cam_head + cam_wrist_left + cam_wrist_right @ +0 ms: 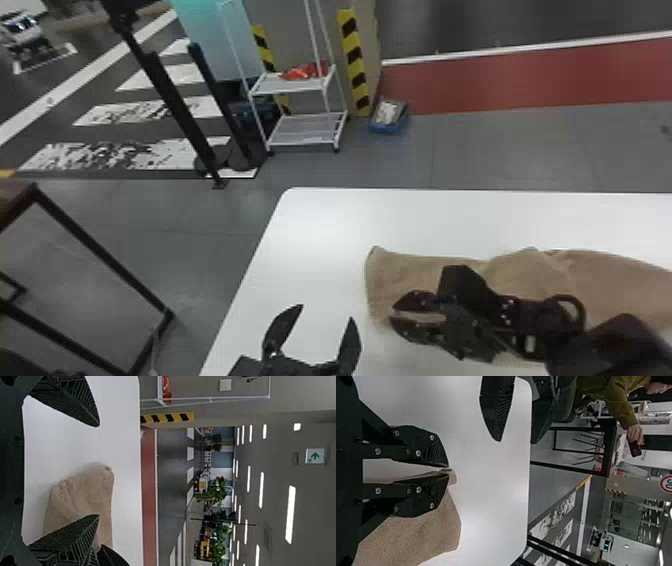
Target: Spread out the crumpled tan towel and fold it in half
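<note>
"What's being held?"

"The left gripper is wide open, holding nothing. The right gripper is nearly closed, pinching the tan towel by its edge."

"What next?"

"I'd grab another corner, then pull both softly."

"How does it look?"

"Fuzzy and lumpy, with round folds, on a smooth white table."

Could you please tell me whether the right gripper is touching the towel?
Touching: the right wrist view shows the right gripper pinching the towel between its fingertips.
</note>
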You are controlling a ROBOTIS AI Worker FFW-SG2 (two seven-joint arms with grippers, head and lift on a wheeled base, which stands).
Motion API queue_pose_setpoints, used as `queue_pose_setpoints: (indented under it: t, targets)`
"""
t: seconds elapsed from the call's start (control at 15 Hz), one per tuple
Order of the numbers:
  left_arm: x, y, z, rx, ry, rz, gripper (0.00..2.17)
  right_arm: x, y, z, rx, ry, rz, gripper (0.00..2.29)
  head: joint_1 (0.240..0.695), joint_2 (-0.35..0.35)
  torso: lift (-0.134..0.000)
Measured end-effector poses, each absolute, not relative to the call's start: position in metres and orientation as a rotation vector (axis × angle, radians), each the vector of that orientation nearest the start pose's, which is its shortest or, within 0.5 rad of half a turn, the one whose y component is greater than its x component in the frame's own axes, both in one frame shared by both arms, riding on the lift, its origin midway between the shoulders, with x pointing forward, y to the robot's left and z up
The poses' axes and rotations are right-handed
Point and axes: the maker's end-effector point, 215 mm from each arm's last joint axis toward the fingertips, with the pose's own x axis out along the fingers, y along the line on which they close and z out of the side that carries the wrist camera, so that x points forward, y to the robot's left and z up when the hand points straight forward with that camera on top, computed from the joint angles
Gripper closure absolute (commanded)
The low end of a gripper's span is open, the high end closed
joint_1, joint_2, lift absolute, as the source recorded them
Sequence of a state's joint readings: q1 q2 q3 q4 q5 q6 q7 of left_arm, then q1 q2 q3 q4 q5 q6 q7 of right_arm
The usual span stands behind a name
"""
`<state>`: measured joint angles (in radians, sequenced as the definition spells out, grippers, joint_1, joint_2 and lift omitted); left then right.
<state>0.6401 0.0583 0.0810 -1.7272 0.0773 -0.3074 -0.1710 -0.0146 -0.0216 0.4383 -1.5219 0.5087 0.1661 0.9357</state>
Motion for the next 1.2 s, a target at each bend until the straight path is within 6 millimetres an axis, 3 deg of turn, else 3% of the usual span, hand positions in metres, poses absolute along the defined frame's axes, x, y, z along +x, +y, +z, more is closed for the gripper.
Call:
queue_pose_setpoints:
  t: [0.2, 0.4, 0.6, 0.73, 0.93, 1.07, 1.2]
  targets:
    - [0.357, 0.257, -0.468, 0.007, 0.172, -0.097, 0.06, 0.406, 0.081, -0.481, -0.466, 0.367, 1.281, 0.06, 0.695, 0.350, 0.000]
    - [0.358, 0.257, -0.468, 0.007, 0.171, -0.097, 0.06, 0.419, 0.044, -0.457, -0.457, 0.311, 1.222, 0.07, 0.695, 0.350, 0.000]
    - [0.358, 0.256, -0.469, 0.007, 0.173, -0.100, 0.07, 0.433, -0.040, -0.452, -0.541, 0.360, 1.172, 0.09, 0.695, 0.336, 0.000]
    - [0.358, 0.250, -0.468, 0.006, 0.172, -0.128, 0.08, 0.439, -0.103, -0.453, -0.582, 0.413, 1.105, 0.10, 0.695, 0.215, 0.000]
    - [0.359, 0.222, -0.470, 0.017, 0.176, -0.244, 0.09, 0.451, -0.192, -0.445, -0.577, 0.424, 0.950, 0.10, 0.695, 0.087, 0.000]
    - [0.353, 0.200, -0.490, 0.028, 0.241, -0.341, 0.15, 0.458, -0.237, -0.441, -0.558, 0.424, 0.864, 0.10, 0.695, -0.046, 0.000]
    - [0.347, 0.193, -0.511, 0.049, 0.318, -0.391, 0.15, 0.472, -0.285, -0.432, -0.513, 0.421, 0.733, 0.11, 0.695, -0.115, 0.000]
